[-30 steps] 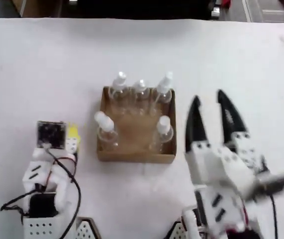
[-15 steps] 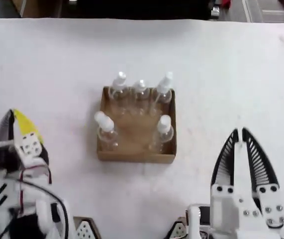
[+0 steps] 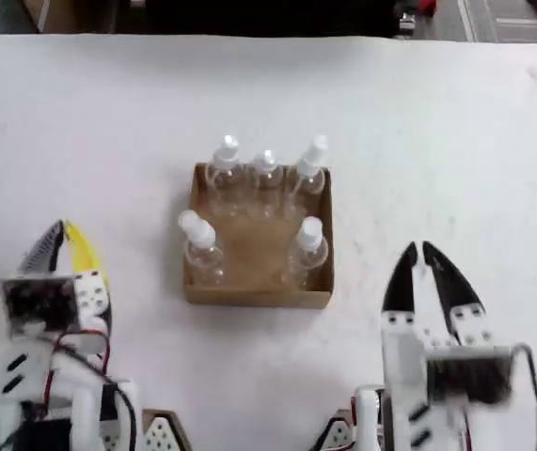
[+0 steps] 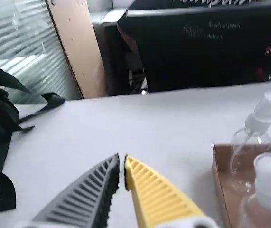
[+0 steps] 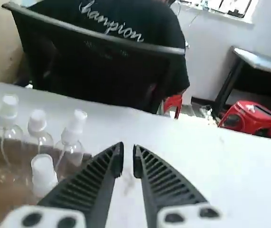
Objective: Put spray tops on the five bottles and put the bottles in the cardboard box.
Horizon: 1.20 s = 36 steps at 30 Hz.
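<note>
High view: all five bottles (image 3: 266,180) stand upright in the cardboard box (image 3: 259,293) mid-bench (image 3: 437,122). Each has a spray top (image 3: 227,146) on, with three along the far wall and two nearer the arms. Left gripper (image 3: 65,228) is off to the box's left, well apart, pointing away from the arm bases. Its grey and yellow fingers (image 4: 154,194) are closed tip to tip with nothing between them. Right gripper (image 3: 418,250) is off the box's near right corner, close but not touching. Its black fingers (image 5: 161,178) are down to a thin slit, gripping nothing. Right wrist view: fingertips over bare bench, bottles off to one side.
</note>
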Tool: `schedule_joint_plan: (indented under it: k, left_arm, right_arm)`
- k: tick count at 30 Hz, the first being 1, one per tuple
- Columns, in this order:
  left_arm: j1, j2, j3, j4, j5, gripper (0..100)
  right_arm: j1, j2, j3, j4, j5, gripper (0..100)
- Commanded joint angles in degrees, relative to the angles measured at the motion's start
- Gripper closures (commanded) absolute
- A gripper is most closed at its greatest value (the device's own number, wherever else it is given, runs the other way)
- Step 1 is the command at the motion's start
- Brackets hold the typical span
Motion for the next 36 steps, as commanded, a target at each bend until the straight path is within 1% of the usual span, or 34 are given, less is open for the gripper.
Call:
schedule_joint_plan:
  k: [1, 3, 6, 7, 8, 10, 16, 19, 21, 23, 30, 32, 36]
  left_arm:
    - [1.10, 0.48, 13.10, -1.41, -1.85, 98]
    - [0.75, 0.48, 20.22, -5.36, -1.85, 98]
    - [0.75, 0.48, 29.98, -14.77, -1.85, 98]
    - [0.75, 0.48, 32.44, -17.49, -2.11, 98]
    - [0.84, 0.57, 32.44, -18.55, -2.02, 98]
    - [0.75, 0.31, 32.35, -18.20, -1.85, 98]
    - [0.75, 0.40, 32.35, -17.76, -1.85, 98]
    - [1.10, 0.40, 32.35, -16.26, -1.85, 98]
    - [1.10, 0.40, 32.35, -14.86, -1.76, 98]
    - [1.10, 0.40, 32.35, -13.45, -1.76, 98]
    - [1.10, 0.40, 32.35, -5.98, -1.76, 98]
    - [1.10, 0.40, 32.35, -4.22, -1.76, 98]
    - [1.10, 0.40, 32.35, -2.20, -1.76, 98]
  right_arm:
    - [0.84, -0.40, 11.60, -3.38, 0.79, 98.1]
    - [2.86, -0.31, 16.53, -4.97, 0.79, 98.1]
    - [9.19, -0.31, 23.38, -10.07, 0.79, 98.1]
    - [11.38, -0.31, 25.85, -12.09, 0.79, 98.1]
    - [13.23, -0.31, 28.84, -14.11, 0.79, 98.1]
    - [15.16, -0.31, 35.52, -17.98, 0.79, 98.1]
    - [14.99, -0.22, 51.43, -28.70, 0.79, 98.1]
    - [14.99, 0.04, 51.34, -27.56, 0.62, 98.1]
    - [14.11, 0.04, 51.34, -26.42, 0.53, 98.1]
    - [11.65, 0.13, 51.34, -24.04, 0.70, 98.1]
    - [-2.24, 0.13, 51.34, -14.99, 0.35, 98.1]
    - [-3.47, 0.13, 51.34, -14.73, 0.35, 98.1]
    - [-3.38, 0.22, 51.34, -14.02, 0.62, 98.1]
